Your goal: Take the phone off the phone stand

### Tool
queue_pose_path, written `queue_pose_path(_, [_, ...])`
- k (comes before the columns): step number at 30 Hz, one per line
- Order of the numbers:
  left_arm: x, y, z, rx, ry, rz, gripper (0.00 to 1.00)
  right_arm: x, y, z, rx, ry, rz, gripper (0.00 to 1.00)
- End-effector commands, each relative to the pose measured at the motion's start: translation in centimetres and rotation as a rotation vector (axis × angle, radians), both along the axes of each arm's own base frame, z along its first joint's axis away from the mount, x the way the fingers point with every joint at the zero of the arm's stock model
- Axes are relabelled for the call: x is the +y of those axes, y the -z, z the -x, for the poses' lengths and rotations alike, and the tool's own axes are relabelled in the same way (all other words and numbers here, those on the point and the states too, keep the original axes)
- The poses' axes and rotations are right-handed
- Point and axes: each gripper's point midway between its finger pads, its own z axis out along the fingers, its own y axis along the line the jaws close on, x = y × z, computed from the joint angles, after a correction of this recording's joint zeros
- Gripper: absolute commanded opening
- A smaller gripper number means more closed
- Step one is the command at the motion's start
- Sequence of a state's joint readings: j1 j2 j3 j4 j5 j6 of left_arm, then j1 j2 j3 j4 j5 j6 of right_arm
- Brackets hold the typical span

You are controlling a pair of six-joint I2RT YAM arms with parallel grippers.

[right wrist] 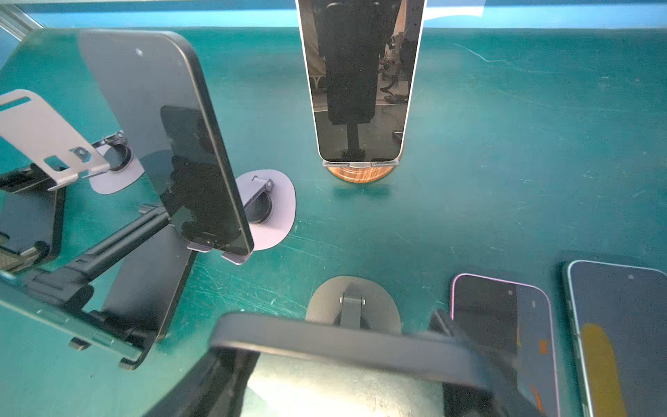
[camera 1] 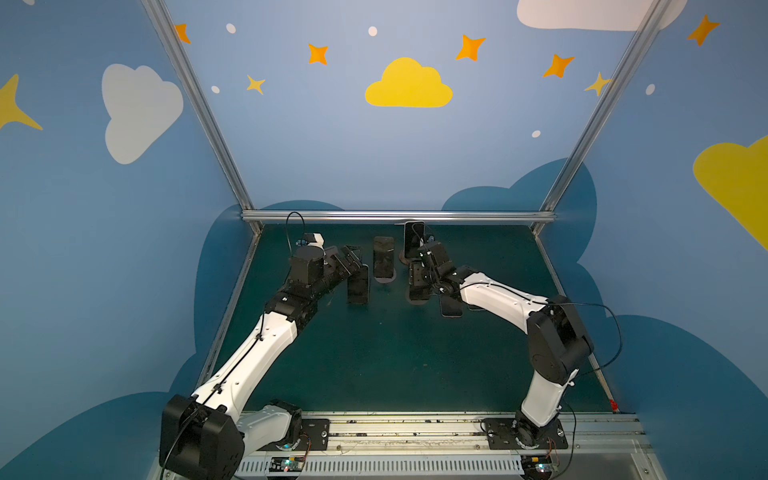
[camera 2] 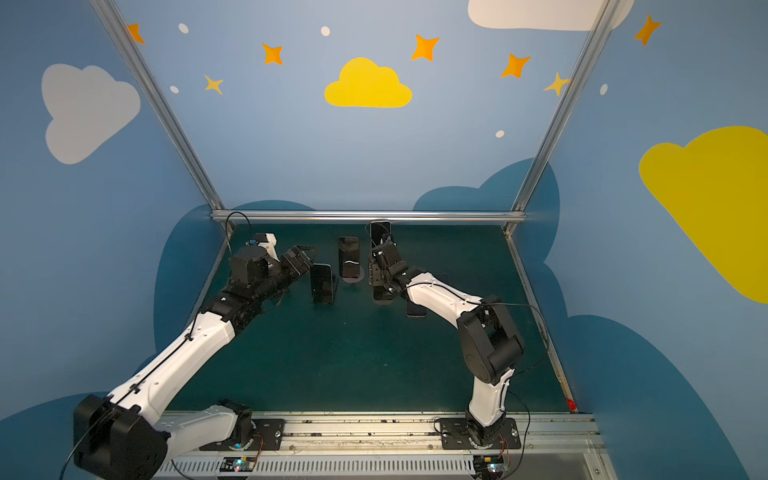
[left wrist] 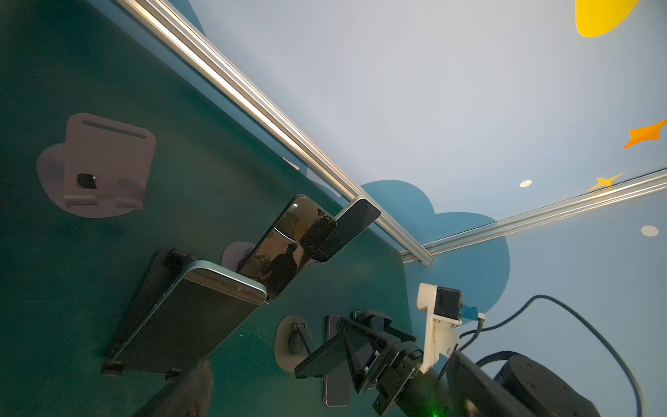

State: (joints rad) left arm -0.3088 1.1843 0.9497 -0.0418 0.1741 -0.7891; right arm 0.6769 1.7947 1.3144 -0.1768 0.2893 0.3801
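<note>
While right gripper [right wrist: 346, 375] clamps phone [right wrist: 325, 341], stand [right wrist: 326, 296] (grey) adjoins.

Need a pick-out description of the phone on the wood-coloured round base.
Find the horizontal aluminium rail at the back. Just in front of it, near the middle, one phone stands upright. Only it sits on a round wood-coloured base, and its frame is pale.

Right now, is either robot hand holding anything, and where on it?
The right gripper is shut on a dark phone, across its side edges near the top. The left gripper is open and holds nothing.
</note>
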Motion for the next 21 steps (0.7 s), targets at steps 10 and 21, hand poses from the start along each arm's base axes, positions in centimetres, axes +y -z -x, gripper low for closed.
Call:
queue_pose_path(10, [-0.5, -0.6, 0.1, -0.027, 0.026, 0.004, 1.00, -1.0, -5.7, 0.7, -0.141, -0.011, -0.026, 0.69])
queue_pose_path(21, [-2.1, 0.3, 0.0, -0.005, 0.091, -0.027, 1.00, -2.0, -8.6, 1.4, -0.251, -0.041, -0.015, 0.67])
